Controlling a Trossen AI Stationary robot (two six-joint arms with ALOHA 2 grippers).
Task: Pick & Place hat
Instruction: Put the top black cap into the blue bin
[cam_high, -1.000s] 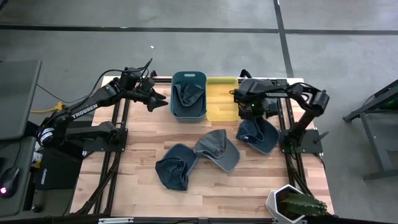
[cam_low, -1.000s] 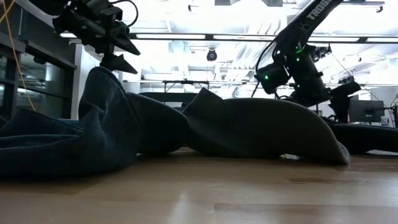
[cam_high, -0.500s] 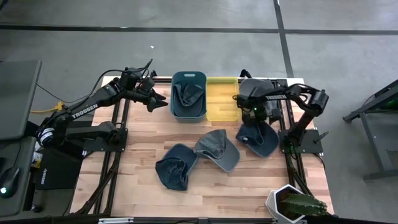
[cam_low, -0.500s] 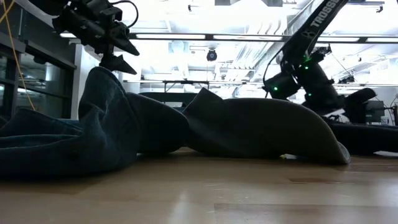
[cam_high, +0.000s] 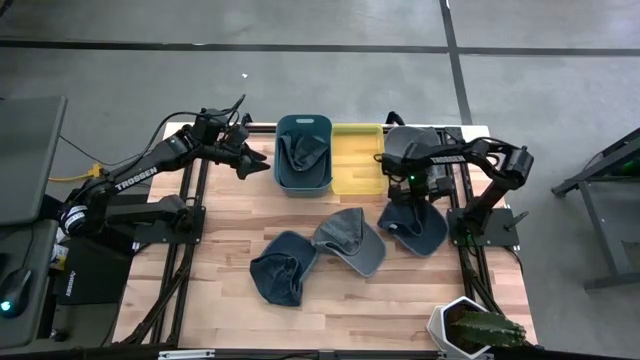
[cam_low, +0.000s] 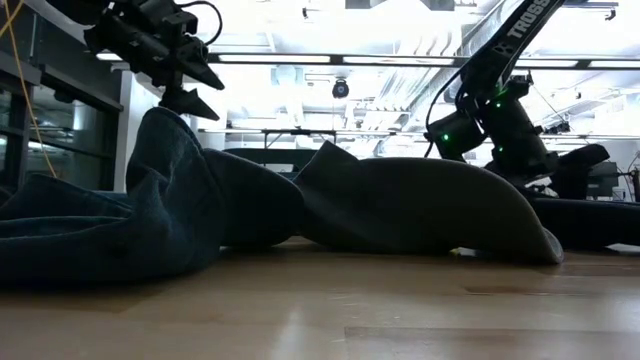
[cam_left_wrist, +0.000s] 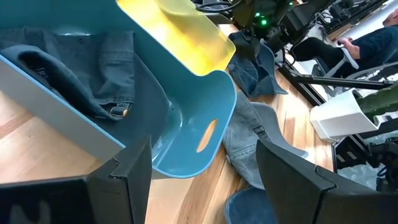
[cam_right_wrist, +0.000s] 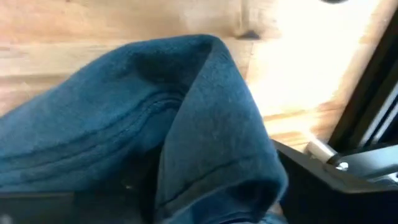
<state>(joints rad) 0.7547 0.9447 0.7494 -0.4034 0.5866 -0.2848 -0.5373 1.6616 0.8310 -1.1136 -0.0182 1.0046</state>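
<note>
The right gripper (cam_high: 405, 205) is lowered onto the dark blue denim hat (cam_high: 418, 225) lying at the right edge of the slatted wooden table (cam_high: 225, 310). In the right wrist view a raised fold of this hat (cam_right_wrist: 211, 124) fills the space directly ahead of the gripper. Whether its fingers pinch the cloth cannot be told from the pictures.

Behind and to the left of the right gripper, toward the far table edge, sits the flat yellow plastic tray (cam_high: 356, 160). Beside that tray stands the teal plastic basket (cam_high: 303, 152), which contains one folded denim hat (cam_high: 303, 150). Toward the table centre from the right gripper lie two more hats: a grey denim hat (cam_high: 350, 240) and, touching it, a second dark blue denim hat (cam_high: 282, 268).

The left gripper (cam_high: 256, 166) hangs above the table just beside the teal basket, on the side away from the tray. Its fingers (cam_left_wrist: 134, 171) are spread apart with nothing between them.

A potted cactus in a white pot (cam_high: 470, 328) stands at the near right corner, well apart from both grippers.
</note>
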